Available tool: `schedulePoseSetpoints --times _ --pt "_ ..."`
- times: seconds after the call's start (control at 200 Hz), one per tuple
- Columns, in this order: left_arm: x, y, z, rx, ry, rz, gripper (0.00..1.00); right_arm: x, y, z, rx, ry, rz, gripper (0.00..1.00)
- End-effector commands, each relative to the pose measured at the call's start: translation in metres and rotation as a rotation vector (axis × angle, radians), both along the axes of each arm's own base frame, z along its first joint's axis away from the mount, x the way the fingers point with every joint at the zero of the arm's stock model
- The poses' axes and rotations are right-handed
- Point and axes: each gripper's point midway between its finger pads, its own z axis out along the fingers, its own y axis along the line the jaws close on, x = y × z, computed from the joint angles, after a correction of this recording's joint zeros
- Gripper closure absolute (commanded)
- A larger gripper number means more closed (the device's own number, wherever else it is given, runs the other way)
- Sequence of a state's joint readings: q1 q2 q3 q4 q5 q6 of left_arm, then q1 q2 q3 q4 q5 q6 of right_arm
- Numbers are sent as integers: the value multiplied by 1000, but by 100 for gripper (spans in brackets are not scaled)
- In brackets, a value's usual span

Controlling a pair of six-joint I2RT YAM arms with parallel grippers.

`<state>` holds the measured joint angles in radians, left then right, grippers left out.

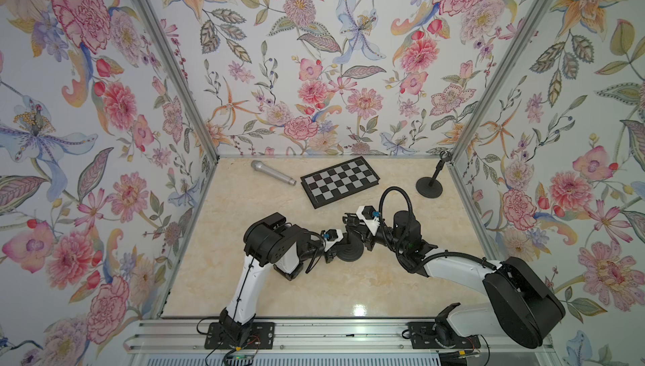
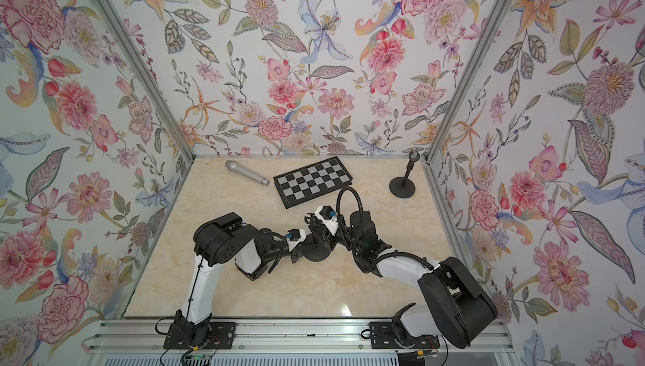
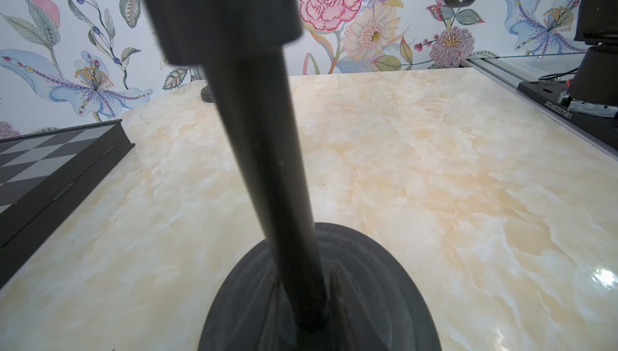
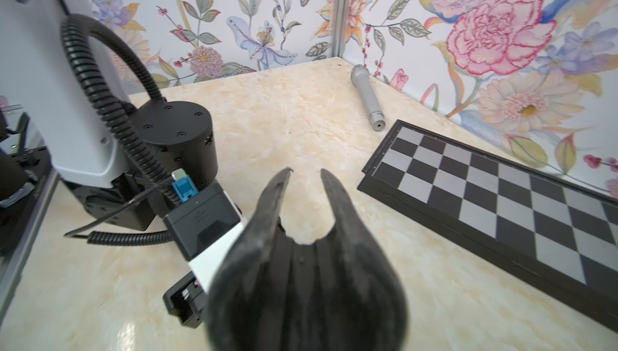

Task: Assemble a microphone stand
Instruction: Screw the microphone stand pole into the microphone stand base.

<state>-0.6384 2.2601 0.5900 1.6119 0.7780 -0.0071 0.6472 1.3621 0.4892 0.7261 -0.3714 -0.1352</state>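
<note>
A black microphone stand stands mid-table in both top views, its round base (image 1: 350,252) (image 2: 316,254) between my two arms. In the left wrist view its pole (image 3: 267,172) rises from the base (image 3: 384,299) to a thicker collar (image 3: 227,11). My left gripper (image 1: 340,242) reaches in from the left and is part open around the pole low down; its fingers are hidden against the dark base. My right gripper (image 1: 350,224) is above the stand, shut on the black U-shaped microphone clip (image 4: 301,282), which hides its jaws. A silver microphone (image 1: 272,172) (image 4: 368,98) lies at the back left.
A folded chessboard (image 1: 340,181) (image 4: 501,192) lies behind the arms. A second, whole stand (image 1: 430,186) with a clip is in the back right corner. Floral walls close in three sides; a metal rail (image 1: 314,333) runs along the front.
</note>
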Motion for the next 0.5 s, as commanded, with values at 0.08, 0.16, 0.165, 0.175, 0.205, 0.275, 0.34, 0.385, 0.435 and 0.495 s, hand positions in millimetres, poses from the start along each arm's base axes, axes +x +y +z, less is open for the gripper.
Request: schedulePoseSetpoints --times 0.08,0.16,0.165,0.175,0.205,0.275,0.34,0.385,0.435,0.495 --pt "5 18 -26 15 -86 129 73 4 -59 -23 -70 -91 -706 100" --pt "6 19 -28 20 -83 136 73 -9 -70 -40 -85 -49 -902 100" --pt "6 19 -28 20 -83 136 73 -10 -70 -42 -95 -46 -905 100" --pt "6 19 -28 20 -83 138 73 -11 -69 -45 -100 -42 -917 100" --pt "7 19 -27 18 -85 140 72 -15 -65 -50 -115 -37 -935 100" --pt "7 19 -27 18 -83 144 72 -20 -49 -55 -157 -66 -916 100" --pt "6 19 -28 21 -80 141 72 -21 -32 -54 -178 -81 -855 100" --pt "6 19 -28 21 -80 142 72 -20 -20 -54 -177 -73 -779 100" --pt "7 19 -27 19 -83 146 72 -23 -6 -54 -176 -64 -641 86" --pt "8 19 -27 19 -84 147 72 -30 7 -54 -173 -39 -445 66"
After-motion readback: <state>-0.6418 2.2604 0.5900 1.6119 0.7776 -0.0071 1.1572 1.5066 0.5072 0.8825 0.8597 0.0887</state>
